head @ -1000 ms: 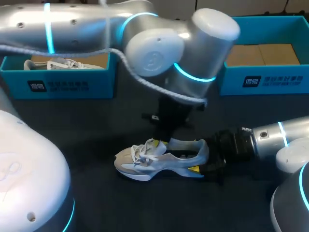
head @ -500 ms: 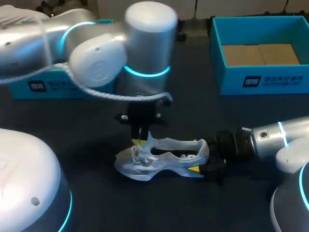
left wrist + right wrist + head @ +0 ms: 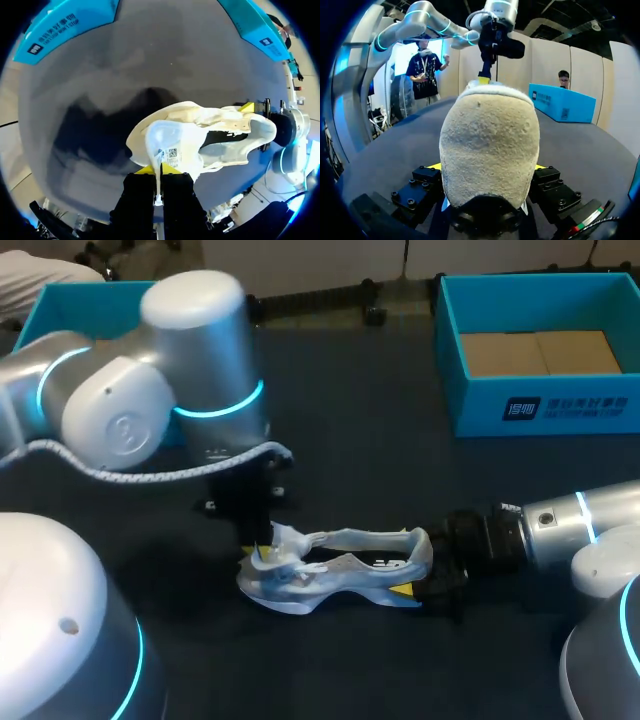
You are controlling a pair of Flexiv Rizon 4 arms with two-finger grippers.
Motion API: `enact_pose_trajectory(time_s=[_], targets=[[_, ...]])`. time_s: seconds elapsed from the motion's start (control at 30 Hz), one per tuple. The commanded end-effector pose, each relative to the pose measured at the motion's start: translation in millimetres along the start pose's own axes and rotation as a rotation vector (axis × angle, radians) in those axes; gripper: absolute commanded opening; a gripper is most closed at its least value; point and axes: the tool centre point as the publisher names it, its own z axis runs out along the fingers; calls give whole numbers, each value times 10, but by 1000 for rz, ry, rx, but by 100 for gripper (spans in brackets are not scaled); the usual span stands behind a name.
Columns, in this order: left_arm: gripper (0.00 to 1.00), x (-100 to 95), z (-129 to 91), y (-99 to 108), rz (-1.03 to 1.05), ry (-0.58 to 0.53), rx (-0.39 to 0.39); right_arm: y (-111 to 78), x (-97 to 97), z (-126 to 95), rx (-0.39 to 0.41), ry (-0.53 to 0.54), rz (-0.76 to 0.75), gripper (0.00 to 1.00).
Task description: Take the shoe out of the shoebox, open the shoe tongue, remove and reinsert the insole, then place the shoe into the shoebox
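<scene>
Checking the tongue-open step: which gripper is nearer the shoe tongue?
Left. The left gripper is shut on the tongue; the right gripper is shut on the shoe at its heel, the far end.

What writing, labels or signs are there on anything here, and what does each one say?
Right shoebox, front wall: a white logo and a line of print, too blurred to read.
Left shoebox, side wall: the same kind of white print, too small to read.
Tongue of the shoe: a small label with a square code and tiny print, unreadable.
No other text shows.
</scene>
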Motion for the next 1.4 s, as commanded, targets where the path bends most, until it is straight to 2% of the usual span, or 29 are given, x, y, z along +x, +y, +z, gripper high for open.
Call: enact_pose_trajectory(time_s=[0.03,0.23,0.27,0.33,0.37,0.53,0.63,0.87,1.1,1.17,1.2,1.23,1.3,1.4], targets=[[0,-54,123,-27,-4,180,-4,2,-7,18,6,0,1,0],[0,-127,254,-12,2,114,-14,2,-7,18,6,0,1,0],[4,-137,254,-7,2,110,-13,2,-7,18,6,0,1,0],[25,-176,240,16,9,99,-11,2,-7,18,6,0,1,0],[30,-186,233,25,16,94,-9,2,-7,18,6,0,1,0],[46,-255,163,61,32,71,13,2,-7,18,6,0,1,0],[52,-274,80,76,51,53,37,2,-7,18,6,0,1,0],[49,-170,-329,47,116,88,95,2,-7,18,6,0,1,0],[51,100,-733,-28,213,83,128,2,-7,18,6,0,1,0],[54,154,-791,-63,227,74,126,2,-7,18,6,0,1,0],[60,228,-868,-108,257,61,102,2,-7,18,6,0,1,0],[60,274,-913,-132,276,55,85,2,-7,18,6,0,1,0],[51,361,-1010,-167,323,43,66,2,-7,18,6,0,1,0],[45,478,-1152,-210,382,42,54,2,-7,18,6,0,1,0]])
